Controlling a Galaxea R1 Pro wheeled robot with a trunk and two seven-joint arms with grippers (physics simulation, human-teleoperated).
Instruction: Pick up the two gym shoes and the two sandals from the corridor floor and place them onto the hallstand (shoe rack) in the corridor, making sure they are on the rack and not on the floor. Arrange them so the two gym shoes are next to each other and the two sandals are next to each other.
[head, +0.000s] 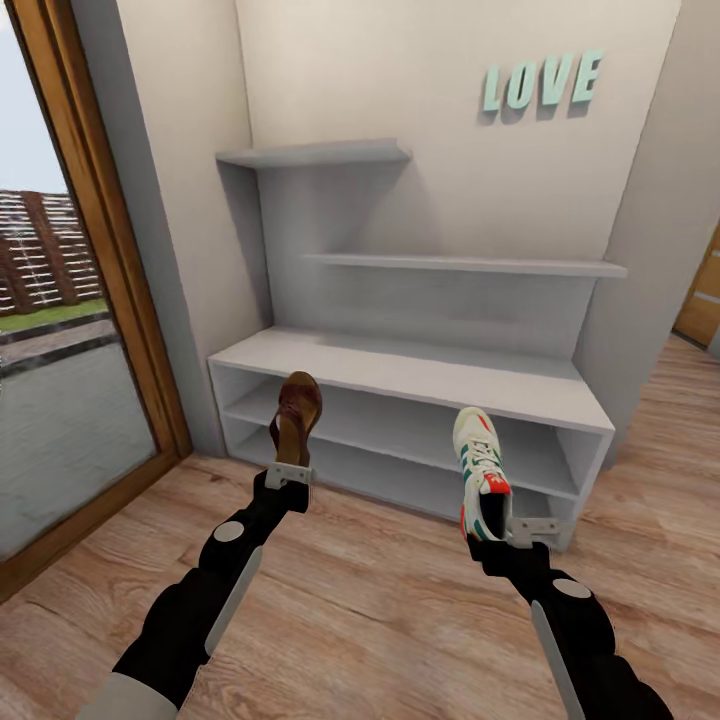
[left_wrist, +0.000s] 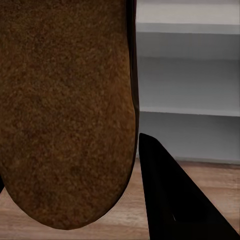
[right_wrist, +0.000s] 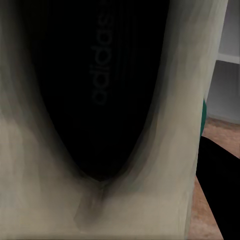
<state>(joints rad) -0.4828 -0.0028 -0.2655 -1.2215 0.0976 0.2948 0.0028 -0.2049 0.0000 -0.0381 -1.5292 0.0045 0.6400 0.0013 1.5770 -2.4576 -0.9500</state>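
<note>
The left claw (head: 289, 476) is clamped on a dark-brown sandal (head: 296, 418), held toe-up in front of the hallstand (head: 420, 375); the right claw (head: 527, 528) is clamped on a white gym shoe (head: 481, 472) by its heel end, also raised off the corridor floor (head: 380, 590). Both grips are at one end, so either shoe could likely pivot or slip while swinging toward the bench top. Set far apart, each may leave no room beside it for its mate
</note>
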